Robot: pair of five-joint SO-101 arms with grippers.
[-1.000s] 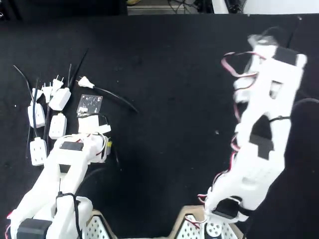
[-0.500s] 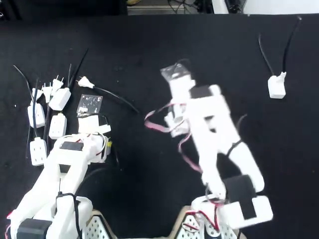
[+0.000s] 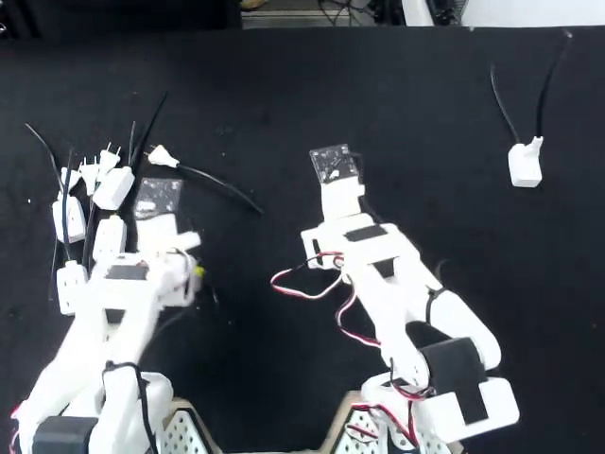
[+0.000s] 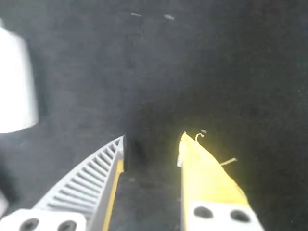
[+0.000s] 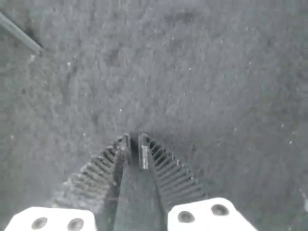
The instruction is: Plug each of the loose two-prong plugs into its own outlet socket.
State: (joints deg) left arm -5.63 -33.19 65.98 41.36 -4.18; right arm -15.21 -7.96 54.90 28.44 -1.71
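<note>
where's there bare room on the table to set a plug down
The widest bare patch lies between the right arm and the white socket at the far right. The far strip beyond the right claw is bare. Crowded: the left side, where sockets and plugs bunch beside the left arm, one plug's cable trailing toward the middle.

High cam overlooks whole table [image 3: 284, 95]; both wrist cams face down, close to it.

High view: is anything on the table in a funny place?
Yes. One white socket block sits alone at the far right of the black table, black cords trailing from it. The other sockets and plugs lie jumbled together at the left. Nothing looks broken.
</note>
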